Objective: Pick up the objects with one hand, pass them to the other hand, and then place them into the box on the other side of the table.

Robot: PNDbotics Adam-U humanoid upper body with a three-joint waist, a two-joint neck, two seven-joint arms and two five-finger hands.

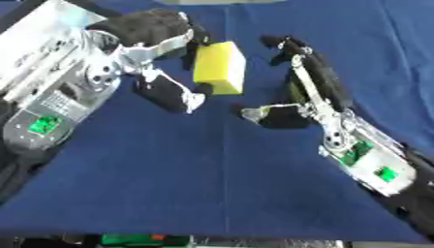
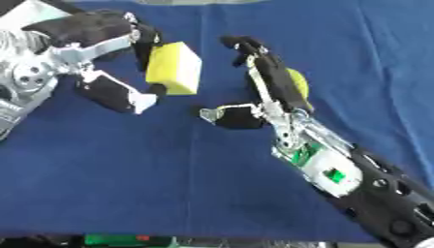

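A: Nearest to us we have the blue tablecloth (image 1: 212, 184), and rising from the lower right corner comes the right hand (image 2: 275, 92).

B: We see it spread wide, fingers bent and pointing left, thumb stuck out sideways toward the other hand. Nothing is in it.

A: Behind its palm we catch a rounded yellow-green thing (image 2: 297, 82), mostly hidden. We cannot say what it is, nor whether the hand touches it.

B: Now across to the left hand (image 1: 157, 53), a little farther off than the right one and coming in from the left.

A: There is our yellow block (image 1: 220, 67), a sponge-like brick. We see the left hand's fingers curled over its far top edge and the thumb tip under its near lower corner, so it is pinched between them.

B: The block sits between the two hands, closer to the left, just beyond the right thumb, apart from the right hand.
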